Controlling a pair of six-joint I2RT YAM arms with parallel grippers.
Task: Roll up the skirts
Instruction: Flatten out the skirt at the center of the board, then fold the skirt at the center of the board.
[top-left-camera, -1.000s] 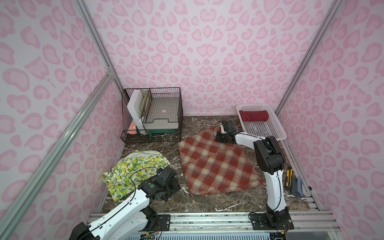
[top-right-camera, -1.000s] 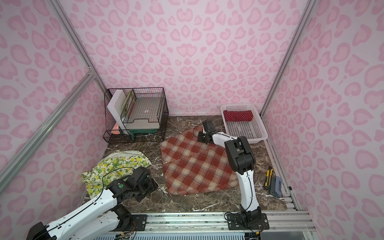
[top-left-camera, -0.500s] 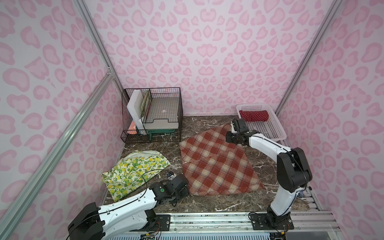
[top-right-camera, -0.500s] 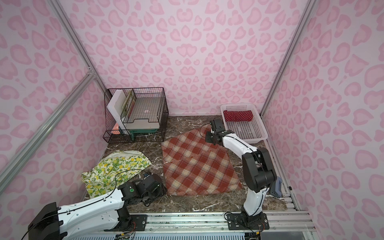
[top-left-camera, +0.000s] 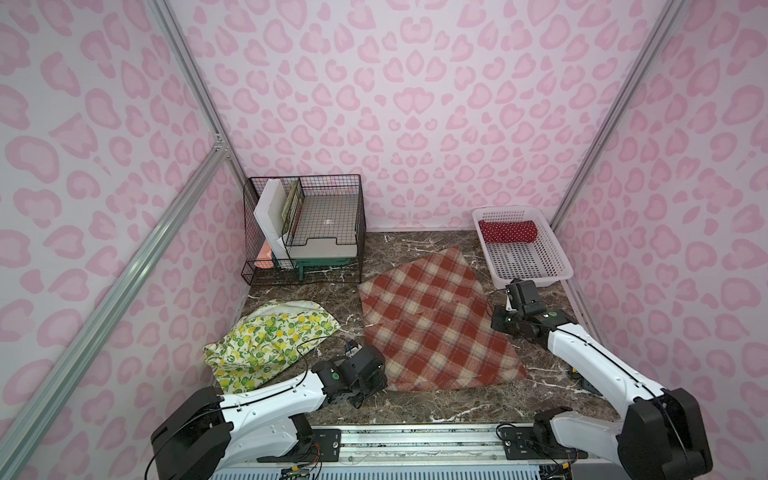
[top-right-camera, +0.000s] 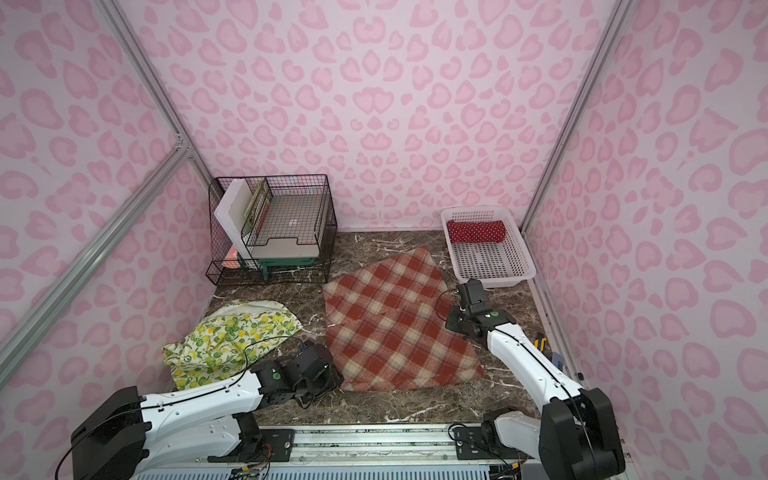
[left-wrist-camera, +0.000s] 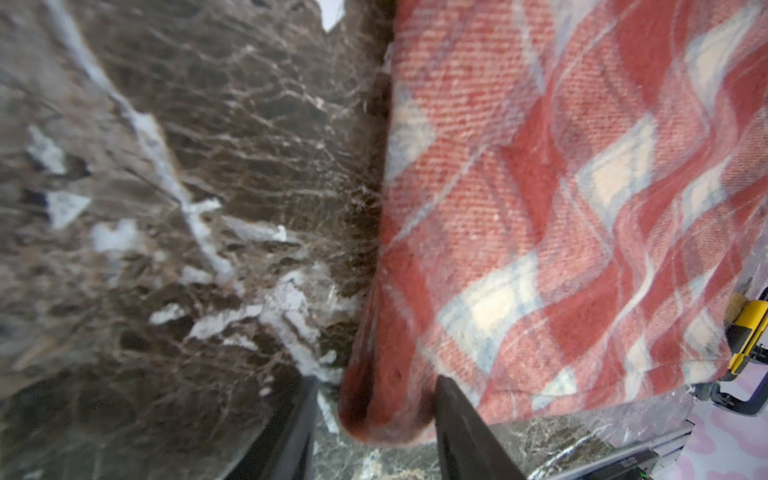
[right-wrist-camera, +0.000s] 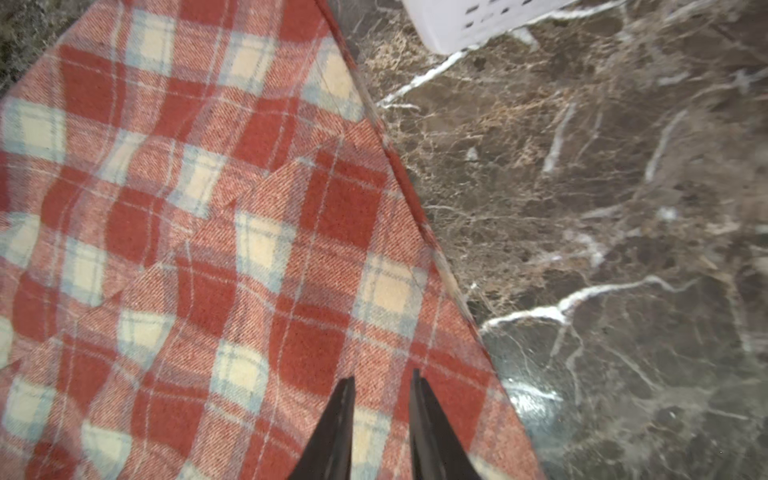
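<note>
The plaid skirt (top-left-camera: 432, 324) (top-right-camera: 395, 324) lies spread flat on the marble table. My left gripper (left-wrist-camera: 376, 380) (top-left-camera: 374, 378) is low at its near left corner. It is open, and the curled corner of the plaid skirt (left-wrist-camera: 386, 399) sits between the fingers, against one and apart from the other. My right gripper (right-wrist-camera: 383, 376) (top-left-camera: 498, 322) hovers over the plaid skirt (right-wrist-camera: 232, 249) near its right edge, open by a narrow gap and holding nothing. The lemon skirt (top-left-camera: 270, 340) (top-right-camera: 228, 340) lies crumpled at the left. The red dotted skirt (top-left-camera: 507, 231) (top-right-camera: 476, 230) lies rolled in the white basket (top-left-camera: 536, 282).
A black wire rack (top-left-camera: 303, 228) holding trays and boards stands at the back left. The white basket's corner (right-wrist-camera: 469, 25) is close beyond my right gripper. A yellow utility knife (top-right-camera: 541, 343) lies by the right wall. The metal rail (top-left-camera: 415, 440) runs along the front.
My right arm has drawn back from the plaid skirt's far corner to its right edge, and its jaws have parted. My left gripper has slid right to the near left corner, its jaws narrowing.
</note>
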